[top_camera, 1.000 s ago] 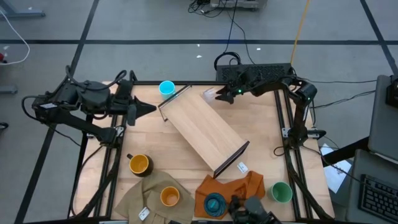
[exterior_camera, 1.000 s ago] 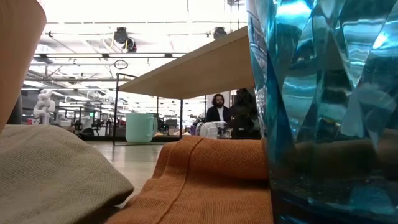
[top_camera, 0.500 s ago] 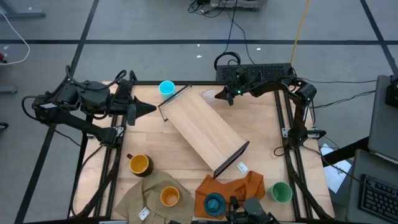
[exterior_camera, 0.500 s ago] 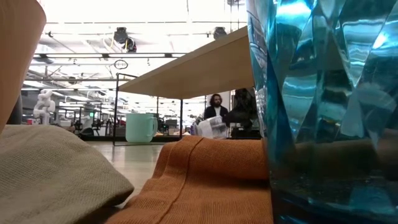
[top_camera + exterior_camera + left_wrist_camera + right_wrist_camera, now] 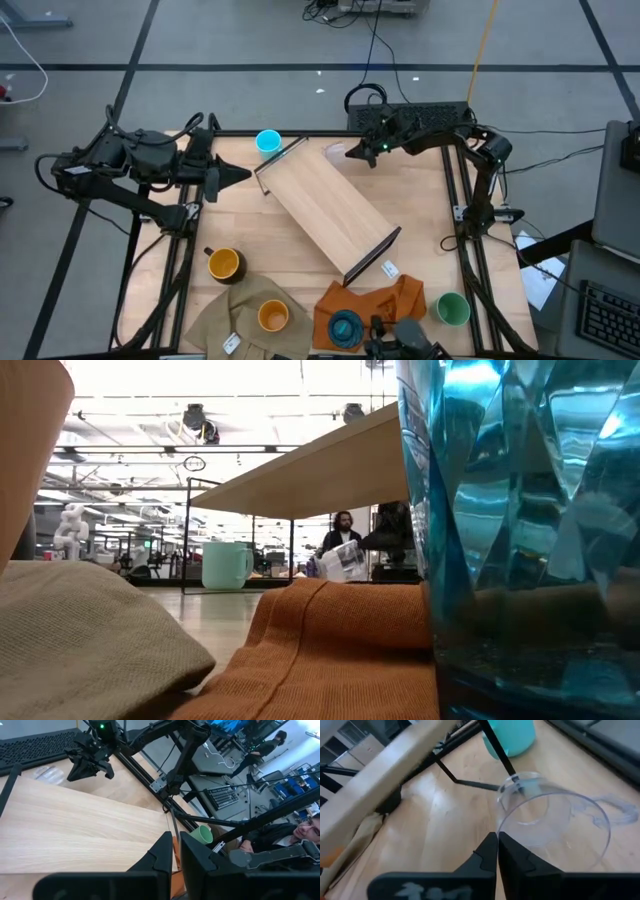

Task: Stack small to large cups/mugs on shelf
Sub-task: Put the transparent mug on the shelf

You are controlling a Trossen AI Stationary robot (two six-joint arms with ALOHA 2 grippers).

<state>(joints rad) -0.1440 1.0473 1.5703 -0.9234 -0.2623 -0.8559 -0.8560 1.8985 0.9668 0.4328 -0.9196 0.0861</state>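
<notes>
We grip the clear tumbler (image 5: 555,822) first.
Right gripper (image 5: 352,153) jaws pinched on its rim at the far counter edge; left gripper (image 5: 243,174) closed, empty; next, lift onto shelf (image 5: 330,208).

- A robotics lab: a framed wooden table (image 5: 300,270) on a grey floor with cables.
- Desks with keyboards (image 5: 220,797) and a seated person (image 5: 341,532) stand around it.
</notes>
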